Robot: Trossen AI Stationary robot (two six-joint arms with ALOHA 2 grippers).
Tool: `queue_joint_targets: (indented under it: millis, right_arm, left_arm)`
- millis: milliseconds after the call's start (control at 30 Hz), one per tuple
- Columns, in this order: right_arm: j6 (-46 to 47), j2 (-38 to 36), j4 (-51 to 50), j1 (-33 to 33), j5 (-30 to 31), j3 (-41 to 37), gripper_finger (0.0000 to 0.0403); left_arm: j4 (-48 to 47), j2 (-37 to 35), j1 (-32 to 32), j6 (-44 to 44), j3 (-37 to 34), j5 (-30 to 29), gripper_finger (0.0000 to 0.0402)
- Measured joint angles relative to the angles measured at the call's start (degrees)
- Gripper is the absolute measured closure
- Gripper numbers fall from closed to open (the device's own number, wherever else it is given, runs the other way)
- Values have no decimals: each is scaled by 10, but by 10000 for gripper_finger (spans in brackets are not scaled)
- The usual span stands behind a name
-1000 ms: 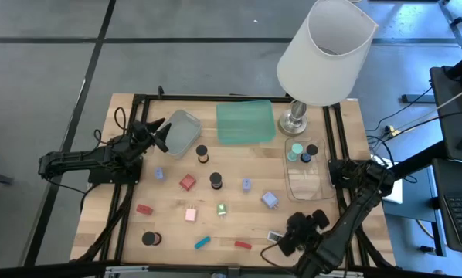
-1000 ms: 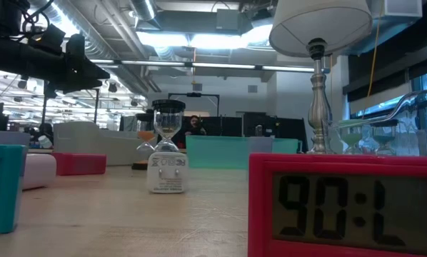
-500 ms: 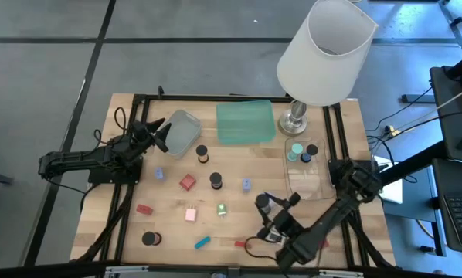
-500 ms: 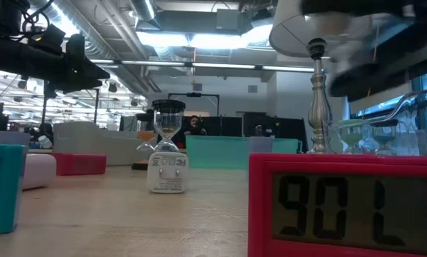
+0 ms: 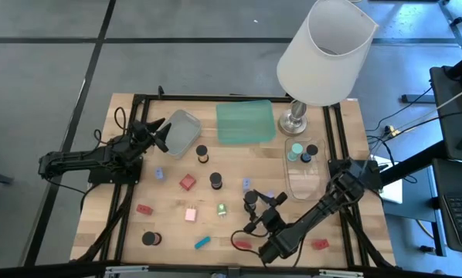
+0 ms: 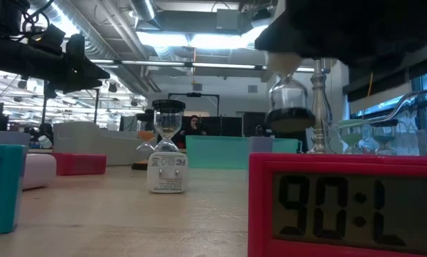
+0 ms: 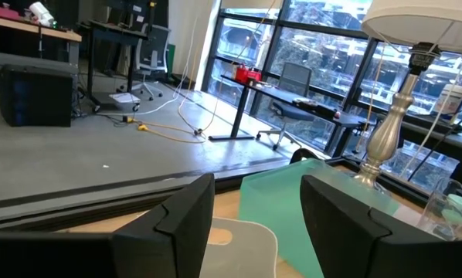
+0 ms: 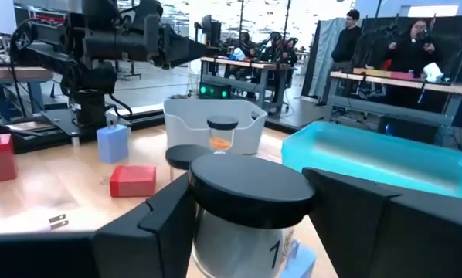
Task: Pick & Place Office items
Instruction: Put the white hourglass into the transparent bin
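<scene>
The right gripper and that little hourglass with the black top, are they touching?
Touching. The right wrist view shows the hourglass pressed between both fingers of the right gripper, and the low view shows it hanging clear above the table.

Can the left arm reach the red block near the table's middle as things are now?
Probably yes. The left gripper hovers open by the grey tray, holding nothing, and the red block lies close with only the tray's near end and bare wood between. The right gripper, shut on an hourglass, stays farther off.
</scene>
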Motion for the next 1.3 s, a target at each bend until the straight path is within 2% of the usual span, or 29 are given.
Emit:
queue_joint_targets:
  millis: [300,1300]
  right_arm:
    - [-93,21,67,-4,-11,0,190]
    - [-135,40,149,-26,-21,0,189]
  left_arm:
    - [0,0,0,0,0,0,210]
    - [0,0,0,0,0,0,211]
